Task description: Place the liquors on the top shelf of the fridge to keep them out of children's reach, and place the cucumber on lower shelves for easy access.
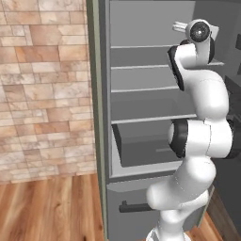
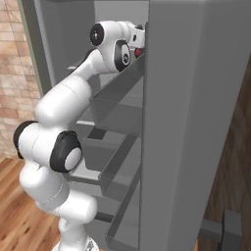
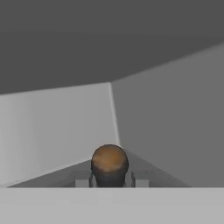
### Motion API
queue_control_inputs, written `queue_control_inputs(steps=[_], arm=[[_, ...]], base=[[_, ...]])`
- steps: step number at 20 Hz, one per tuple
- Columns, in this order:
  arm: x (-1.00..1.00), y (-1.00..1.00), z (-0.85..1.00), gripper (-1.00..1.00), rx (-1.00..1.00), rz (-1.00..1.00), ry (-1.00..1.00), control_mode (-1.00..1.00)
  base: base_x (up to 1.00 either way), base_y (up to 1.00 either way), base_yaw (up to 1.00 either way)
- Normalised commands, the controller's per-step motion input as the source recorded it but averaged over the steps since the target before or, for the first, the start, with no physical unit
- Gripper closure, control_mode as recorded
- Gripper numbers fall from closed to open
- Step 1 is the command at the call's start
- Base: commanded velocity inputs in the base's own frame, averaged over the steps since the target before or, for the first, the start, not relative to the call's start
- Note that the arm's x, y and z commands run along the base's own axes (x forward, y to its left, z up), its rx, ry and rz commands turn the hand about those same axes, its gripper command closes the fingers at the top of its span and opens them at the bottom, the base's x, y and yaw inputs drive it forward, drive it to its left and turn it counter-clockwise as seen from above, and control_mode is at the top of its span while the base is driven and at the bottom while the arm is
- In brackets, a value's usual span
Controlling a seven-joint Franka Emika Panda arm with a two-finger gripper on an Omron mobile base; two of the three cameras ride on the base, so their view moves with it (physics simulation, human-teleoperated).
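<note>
Grip: While I reach into the tall grey fridge, my fingers clamp the squat red-brown liquor bottle.
Left: release onto top shelf; other items unseen.

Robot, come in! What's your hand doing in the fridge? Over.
Gripper shut on squat brown bottle. Hand high inside the fridge, near the top shelf. Nothing blocking ahead.

Flat, even render light — soft, blurry.
</note>
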Motion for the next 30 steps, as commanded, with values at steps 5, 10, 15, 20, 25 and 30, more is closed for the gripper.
queue_control_inputs(steps=[5, 10, 15, 20, 25, 30], arm=[[0.48, -0.16, 0.0, 1.0, 0.02, 0.0, 0.0, -1.0], [0.5, -0.14, 0.0, 1.0, 0.0, 0.0, 0.0, -1.0], [0.49, -0.11, -0.04, 1.0, 0.0, 0.0, 0.0, -1.0], [0.49, -0.07, -0.08, 1.0, 0.0, 0.0, 0.0, -1.0], [0.51, -0.05, -0.16, 1.0, 0.0, 0.0, 0.0, -1.0], [0.43, -0.01, -0.16, -1.0, 0.0, 0.0, 0.0, -1.0]], base=[[0.0, 0.0, 0.0], [0.0, 0.0, 0.0], [0.0, 0.0, 0.0], [0.0, 0.0, 0.0], [0.0, 0.0, 0.0], [0.0, 0.0, 0.0]])
